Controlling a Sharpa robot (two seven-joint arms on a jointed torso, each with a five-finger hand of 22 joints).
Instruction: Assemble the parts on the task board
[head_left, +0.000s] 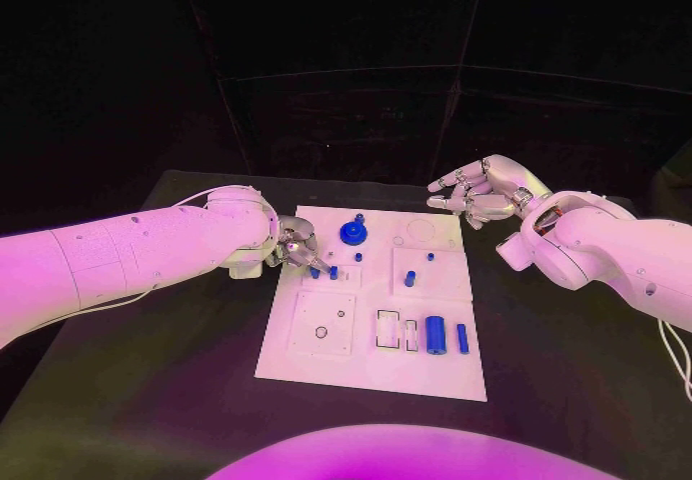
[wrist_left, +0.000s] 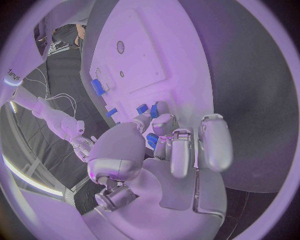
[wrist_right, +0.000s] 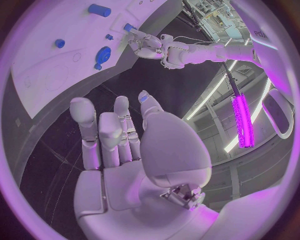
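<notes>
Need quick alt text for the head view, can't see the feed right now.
The left hand reaches onto the left edge of the white task board, its fingers at a small blue part. The right hand hovers holding nothing past the board's far right corner.

- Right hand hangs over the black table, off the white board. Fingers loosely bent, thumb near the index finger, nothing held.
- Board carries a blue cylinder, a small blue round piece, a tiny blue peg and a larger blue knob with a small blue piece just beside it.
- Left hand reaches in at the board's left edge, fingertips touching a small blue part. Can't tell whether it's actually gripped.
</notes>
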